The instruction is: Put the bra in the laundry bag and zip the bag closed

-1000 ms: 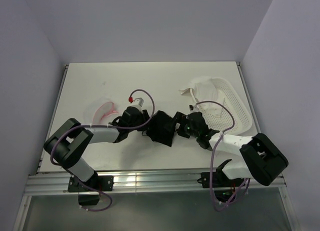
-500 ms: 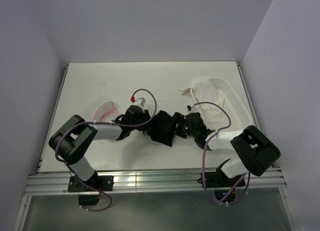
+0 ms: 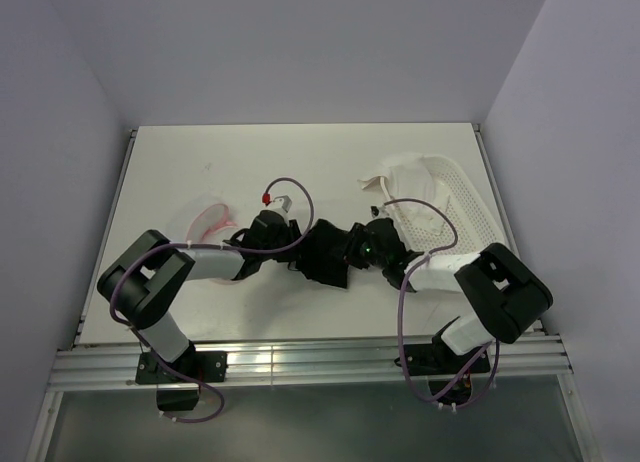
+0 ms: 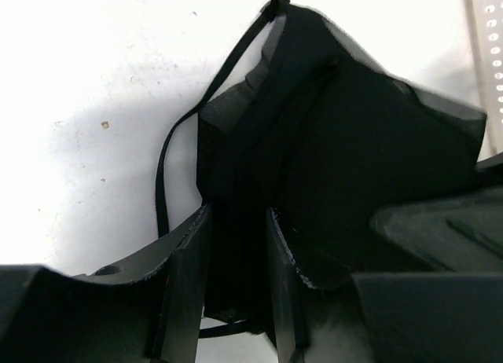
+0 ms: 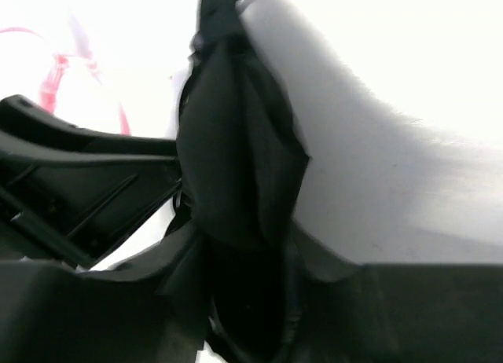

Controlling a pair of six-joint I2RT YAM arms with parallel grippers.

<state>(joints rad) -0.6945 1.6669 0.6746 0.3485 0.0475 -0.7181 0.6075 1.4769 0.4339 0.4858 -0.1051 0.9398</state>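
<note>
Table [image 3: 300, 162]: all the action is sitting mid to near. Right arm [image 3: 490, 302] is folding in vs a sec ago, elbow swinging left and wrist creeping left. Left arm [image 3: 190, 267] is hardly shifting. Basket [image 3: 470, 217] w/ white cloth [image 3: 405, 177] is lying far right, out of play. Bra [image 3: 325, 254] is being held mid-table btwn both grippers, bunching narrower as the right end is closing in. Laundry bag [image 3: 208, 220] is lying well left of it, apart. Left gripper [image 4: 236, 245] is pinching nearly closed on black fabric. Right gripper [image 5: 244, 253] is likewise clamping a fold. Strap [image 4: 161, 182] is trailing loose on the table. Prob meaning: gathering the bra compact before carrying it left; not bagged, zip not done.
</note>
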